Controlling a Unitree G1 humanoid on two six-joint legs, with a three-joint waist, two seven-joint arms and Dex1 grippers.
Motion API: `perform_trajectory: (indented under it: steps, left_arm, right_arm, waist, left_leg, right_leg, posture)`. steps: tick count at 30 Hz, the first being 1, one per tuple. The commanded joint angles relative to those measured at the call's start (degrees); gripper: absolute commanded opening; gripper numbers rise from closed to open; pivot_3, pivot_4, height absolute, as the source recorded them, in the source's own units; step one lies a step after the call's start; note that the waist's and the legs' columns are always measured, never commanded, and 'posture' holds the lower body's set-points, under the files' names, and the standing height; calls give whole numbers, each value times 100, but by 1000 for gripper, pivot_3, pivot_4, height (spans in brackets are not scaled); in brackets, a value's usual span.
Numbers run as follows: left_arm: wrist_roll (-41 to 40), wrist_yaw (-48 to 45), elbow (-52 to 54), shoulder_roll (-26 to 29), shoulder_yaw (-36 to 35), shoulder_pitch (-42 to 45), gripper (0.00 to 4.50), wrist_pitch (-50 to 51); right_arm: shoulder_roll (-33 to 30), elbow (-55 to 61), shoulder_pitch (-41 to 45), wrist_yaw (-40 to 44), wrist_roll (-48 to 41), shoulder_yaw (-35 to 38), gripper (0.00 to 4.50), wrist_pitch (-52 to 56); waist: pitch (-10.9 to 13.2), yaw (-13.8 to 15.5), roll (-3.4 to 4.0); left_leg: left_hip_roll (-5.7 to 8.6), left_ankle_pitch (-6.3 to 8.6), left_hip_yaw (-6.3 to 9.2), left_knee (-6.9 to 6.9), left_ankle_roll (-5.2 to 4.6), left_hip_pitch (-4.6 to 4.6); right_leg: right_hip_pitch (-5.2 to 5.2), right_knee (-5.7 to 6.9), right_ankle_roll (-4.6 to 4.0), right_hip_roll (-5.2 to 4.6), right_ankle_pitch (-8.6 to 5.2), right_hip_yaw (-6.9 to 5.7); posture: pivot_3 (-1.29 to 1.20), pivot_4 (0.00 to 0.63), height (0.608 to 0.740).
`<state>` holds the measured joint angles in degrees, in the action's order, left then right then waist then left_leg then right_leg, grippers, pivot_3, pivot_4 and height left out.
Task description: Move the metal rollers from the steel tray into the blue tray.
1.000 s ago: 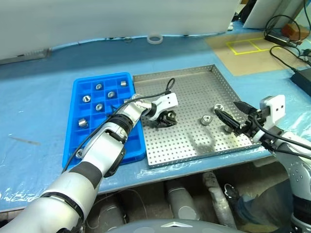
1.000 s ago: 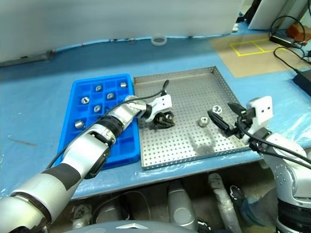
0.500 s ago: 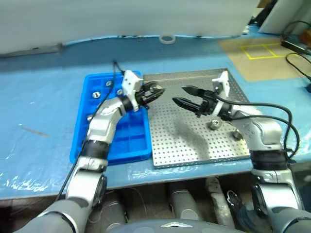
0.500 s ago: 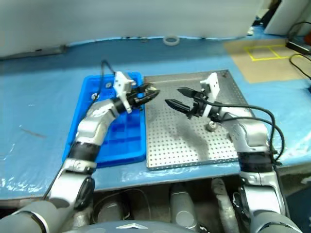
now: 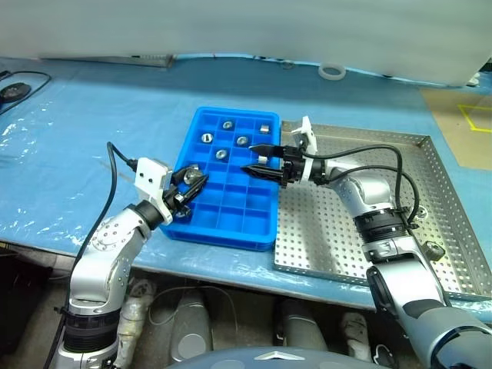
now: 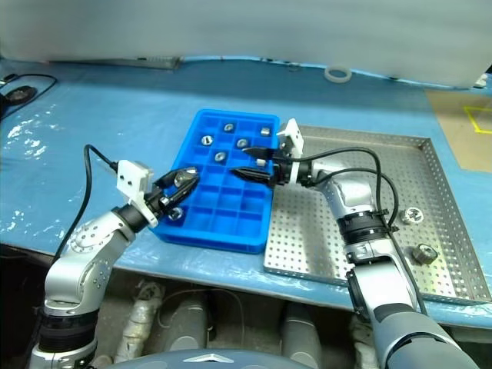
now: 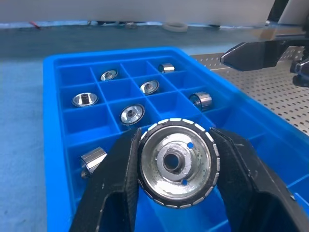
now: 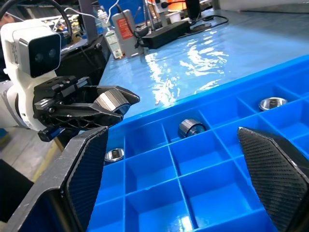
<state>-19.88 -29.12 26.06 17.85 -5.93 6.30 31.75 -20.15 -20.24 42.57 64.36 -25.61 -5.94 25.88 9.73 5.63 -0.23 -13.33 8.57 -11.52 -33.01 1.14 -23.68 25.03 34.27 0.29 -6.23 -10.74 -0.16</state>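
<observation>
Roller (image 7: 175, 165) sits clamped in the left hand (image 5: 187, 187) over the blue tray (image 5: 231, 219); right hand (image 5: 260, 160) gapes empty.

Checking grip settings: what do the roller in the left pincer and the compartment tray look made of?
The small round silvery roller looks like polished metal, judging by its mirror-like glints. The bright blue gridded tray looks like moulded plastic with a smooth, slightly glossy surface.

Bench top covered with blue plastic sheeting (image 5: 92, 100), carrying the blue tray (image 5: 270, 229) and, touching its right side, the steel tray (image 5: 453, 223); a white tape ring (image 5: 332, 71) lies near the far edge, a brown board (image 5: 469, 131) at right
</observation>
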Motion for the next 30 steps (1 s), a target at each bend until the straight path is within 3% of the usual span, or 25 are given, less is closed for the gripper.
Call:
perform_trajectory:
  steps: [1,7,15,24,30]
  left_arm:
    - [18,89,183,63,147,45,1833,-20]
    - [279,178,-200,316,337,-14,1833,-16]
    - [401,276,-722,453,320,327,4435,-211]
    - [-500,-873,-1334,-234,622,1537,4474,-854]
    - [-381,-1972,-2876,-419,1189,2556,4474,-1231]
  right_arm:
    - [-2,70,106,104,22,61,4500,-114]
    - [-125,299,-37,-38,36,263,4500,-74]
    - [-364,630,-278,-248,-2,469,4500,26]
    - [-834,1357,-803,-813,-44,1023,4500,203]
    - [-1165,1805,-1508,-1755,439,1394,4500,12]
  waist:
    - [0,-11,0]
    - [0,-35,0]
    - [0,-59,0]
    - [0,-168,-1]
    - [0,-416,-2]
  left_leg:
    - [-1,-4,0,4,7,4]
    - [-25,-34,0,34,54,27]
    - [-44,-43,0,45,68,38]
    - [-41,-44,-3,45,68,39]
    - [-41,-44,-10,44,67,48]
  right_leg:
    - [6,11,1,2,-1,5]
    - [25,43,3,33,-3,16]
    - [28,41,-2,80,-4,30]
    - [26,40,-5,83,-3,40]
    - [27,40,-4,88,-4,51]
  posture:
    - [72,150,740]
    - [14,150,740]
    - [-60,150,740]
    - [-243,150,740]
    - [-402,150,740]
